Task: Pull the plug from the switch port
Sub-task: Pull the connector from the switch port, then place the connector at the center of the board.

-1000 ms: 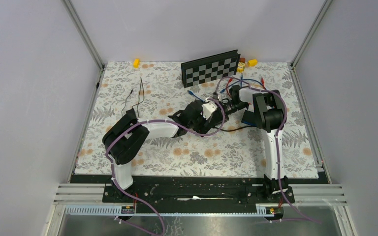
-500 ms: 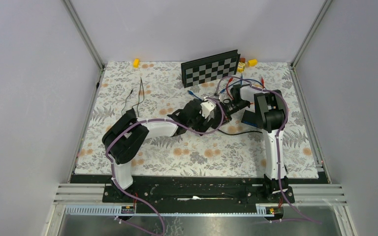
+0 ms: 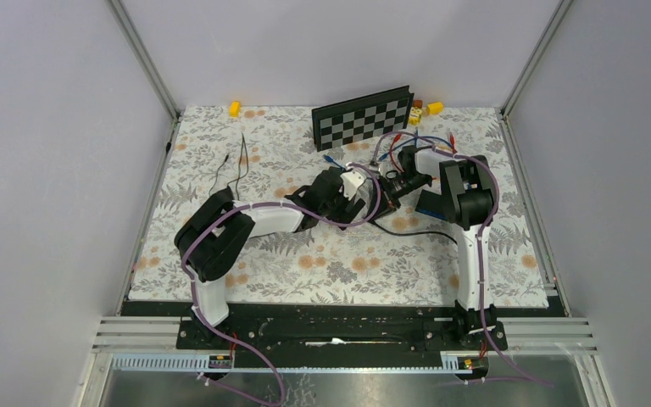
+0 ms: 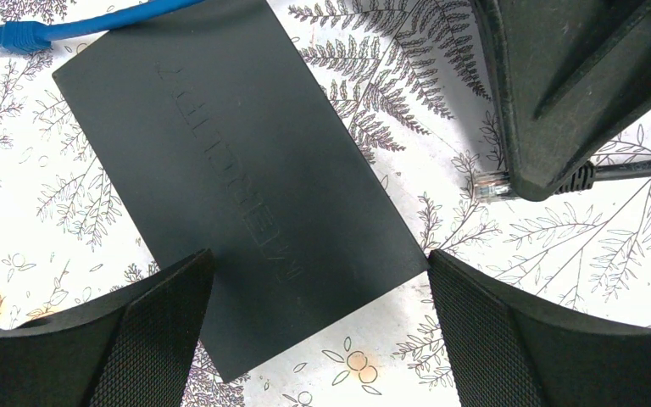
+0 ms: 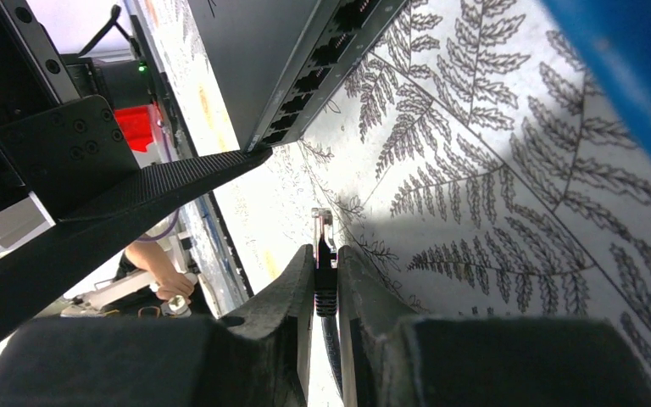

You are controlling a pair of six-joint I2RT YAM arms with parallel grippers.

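Observation:
The black switch (image 4: 237,170) lies flat on the floral mat. My left gripper (image 4: 318,263) is open, with one finger on each side of the switch's near end. Its row of ports (image 5: 322,68) faces my right gripper (image 5: 326,254), which is shut on the black cable's plug (image 5: 322,233). The plug's clear tip (image 4: 496,182) sticks out past the right fingers (image 4: 559,85). It hangs free a short way from the switch, outside any port. In the top view both grippers meet at mid-table, the left gripper (image 3: 358,193) and the right gripper (image 3: 388,188).
A blue cable's plug (image 4: 17,36) lies by the switch's far corner. The black cable (image 3: 415,229) trails over the mat. A chessboard (image 3: 363,117) leans at the back, with yellow blocks (image 3: 235,108) and coloured leads (image 3: 407,136) nearby. Thin black wires (image 3: 237,165) lie at the left.
My left gripper has shifted slightly toward the far side. The right arm has drawn back a little to the right, still holding the plug.

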